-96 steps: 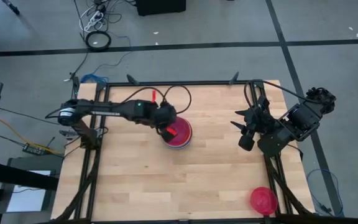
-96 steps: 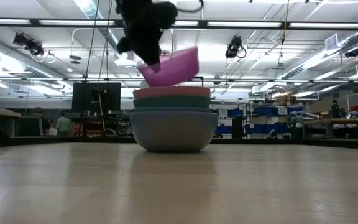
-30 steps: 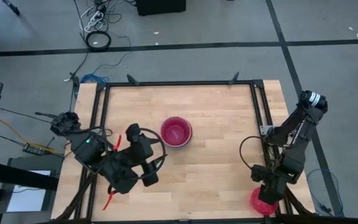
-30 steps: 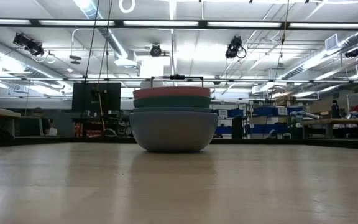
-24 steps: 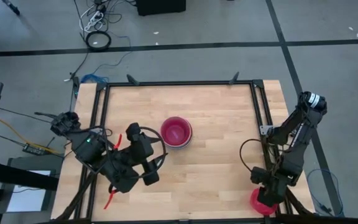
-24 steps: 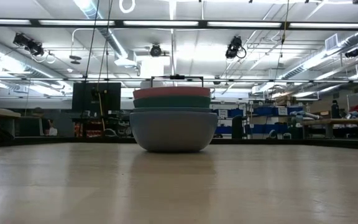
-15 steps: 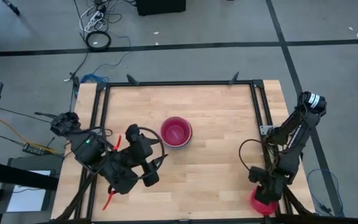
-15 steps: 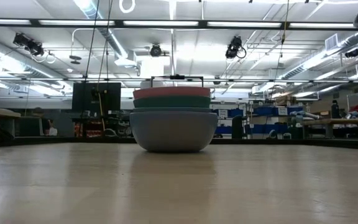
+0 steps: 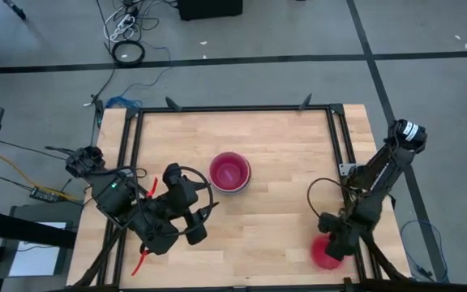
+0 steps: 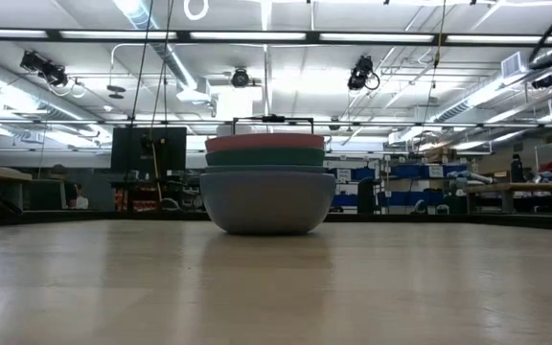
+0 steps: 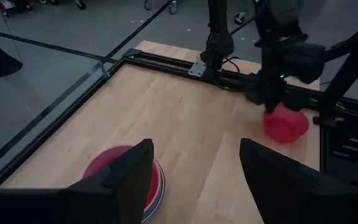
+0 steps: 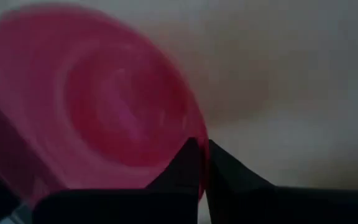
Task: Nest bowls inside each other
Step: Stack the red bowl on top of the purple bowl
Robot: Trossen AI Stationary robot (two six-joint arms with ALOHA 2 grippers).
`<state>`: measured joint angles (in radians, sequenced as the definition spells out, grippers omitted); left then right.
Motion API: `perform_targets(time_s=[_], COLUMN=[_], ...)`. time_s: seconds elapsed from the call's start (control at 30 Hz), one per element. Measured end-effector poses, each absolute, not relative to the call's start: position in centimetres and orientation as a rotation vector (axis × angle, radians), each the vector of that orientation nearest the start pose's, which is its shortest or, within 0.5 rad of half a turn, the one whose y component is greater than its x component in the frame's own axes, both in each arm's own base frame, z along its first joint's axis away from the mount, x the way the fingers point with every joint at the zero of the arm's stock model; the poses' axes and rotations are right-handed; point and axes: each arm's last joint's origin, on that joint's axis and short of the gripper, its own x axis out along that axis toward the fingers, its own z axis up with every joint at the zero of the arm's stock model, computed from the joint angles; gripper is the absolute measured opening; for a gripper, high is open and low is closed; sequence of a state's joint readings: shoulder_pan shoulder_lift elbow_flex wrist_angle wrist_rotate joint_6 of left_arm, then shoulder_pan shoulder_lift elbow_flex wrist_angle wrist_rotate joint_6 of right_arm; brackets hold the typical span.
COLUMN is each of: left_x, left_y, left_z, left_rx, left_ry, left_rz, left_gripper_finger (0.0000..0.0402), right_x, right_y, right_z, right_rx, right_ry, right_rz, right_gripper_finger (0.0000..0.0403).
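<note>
A stack of nested bowls (image 9: 229, 172) with a pink-red one on top stands on its base in the middle of the table; the low view shows its grey-blue, teal and red-orange rims (image 10: 266, 187). A single magenta-red bowl (image 9: 324, 255) is near the table's near right corner, with my right gripper (image 9: 329, 245) shut on its rim. My left gripper (image 9: 203, 223) hangs open above the table, left of and nearer than the stack, touching nothing. In the left wrist view the stack (image 11: 126, 177) shows behind its left finger, partly hidden by it. My right gripper pinches the rim of the magenta-red bowl (image 12: 202, 177) between its two fingers, one finger (image 12: 188, 163) on the inner side and the other on the outer side. The fingers come steeply from above. Whether the bowl is clear of the table I cannot tell.
A black metal frame (image 9: 233, 108) runs around the wooden table top, with the arm bases at its left and right sides. Bare wood lies between the stack and the single bowl (image 11: 284, 124). Cables lie on the floor beyond the far edge.
My right gripper has sunk onto the magenta-red bowl and shut on its rim. The bowl now stands a little farther toward the table's left than before.
</note>
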<state>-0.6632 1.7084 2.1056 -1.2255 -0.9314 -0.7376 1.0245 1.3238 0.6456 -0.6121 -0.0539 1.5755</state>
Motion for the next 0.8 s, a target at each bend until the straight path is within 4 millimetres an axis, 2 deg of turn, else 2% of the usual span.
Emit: perform_targets(time_s=[0.13,0.27,0.33,0.43,0.53,0.6,0.7,0.8], left_x=[26.4,26.4,26.4,26.4,26.4,26.4,26.5,26.6], left_y=[-17.6,-17.6,-17.6,-17.6,-17.6,-17.6,-17.6,-17.7], left_z=[45.2,45.3,45.3,45.3,45.3,45.3,45.2,45.0], left_rx=[-0.119,-0.117,-0.116,-0.114,-0.112,-0.111,-0.111,-0.107], left_ry=[0.443,0.440,0.438,0.435,0.431,0.430,0.430,0.433], left_rz=[0.440,0.445,0.448,0.452,0.457,0.459,0.461,0.462], left_gripper_finger=[0.0247,0.0247,0.0247,0.0247,0.0247,0.0247,0.0247,0.0247], right_x=[14.0,18.5,20.7,23.8,26.0,27.3,29.3,31.7], right_y=[16.0,13.4,12.1,10.1,7.7,5.9,3.5,1.7], right_z=[16.3,18.8,20.9,25.3,29.6,31.5,31.8,30.3], right_rx=[0.590,0.525,0.480,0.414,0.370,0.342,0.302,0.277], right_ry=[1.413,1.268,1.177,1.015,0.862,0.799,0.803,0.836], right_rz=[-0.186,-0.134,-0.106,-0.072,-0.063,-0.086,-0.110,-0.090], right_gripper_finger=[0.0001,0.0001,0.0001,0.0000,0.0000,0.0000,0.0000,0.0000])
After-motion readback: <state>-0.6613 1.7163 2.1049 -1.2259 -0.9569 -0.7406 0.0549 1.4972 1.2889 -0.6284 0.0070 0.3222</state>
